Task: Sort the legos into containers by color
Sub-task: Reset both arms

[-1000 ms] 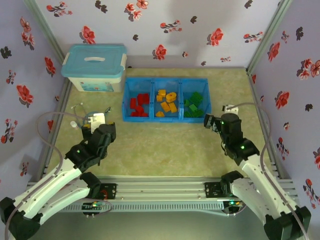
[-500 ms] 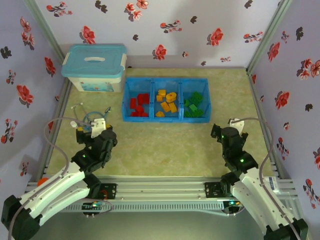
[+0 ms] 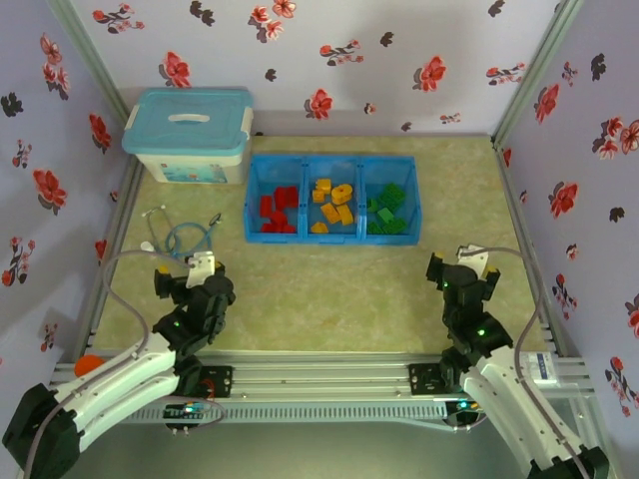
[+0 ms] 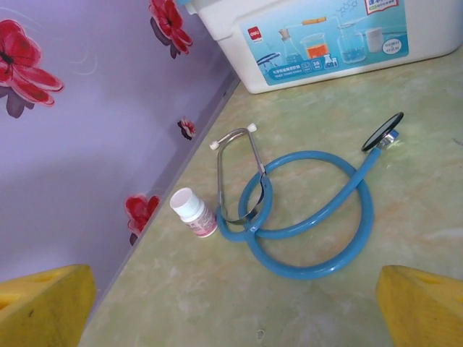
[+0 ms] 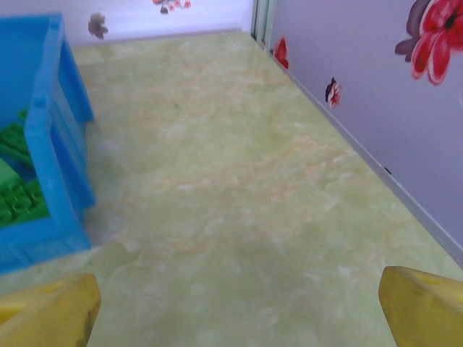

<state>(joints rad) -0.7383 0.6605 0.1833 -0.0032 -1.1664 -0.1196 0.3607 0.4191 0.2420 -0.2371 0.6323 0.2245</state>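
legos (image 3: 332, 205): red, orange-yellow and green, each colour inside its own compartment of the blue tray (image 3: 332, 158).
left gripper (image 3: 188, 275): drawn back, well apart from the tray; fingers wide, empty.
right gripper (image 3: 461, 271): likewise.
meaning: sorting seems finished.

Tray (image 3: 332, 239): bright blue, three compartments side by side, toward the table's (image 3: 319, 294) far edge.
Left compartment: red bricks (image 3: 278, 212).
Middle compartment: orange bricks (image 3: 333, 205).
Right compartment: green bricks (image 3: 387, 213).
Box (image 3: 188, 135): pale-blue lid, white handle, just beside the tray's left end.
Stethoscope (image 3: 182, 236): blue, coiled near the left wall.
Left gripper (image 3: 188, 273): just beside the stethoscope, on its near side.
Right gripper (image 3: 459, 269): near right, well apart from the tray.
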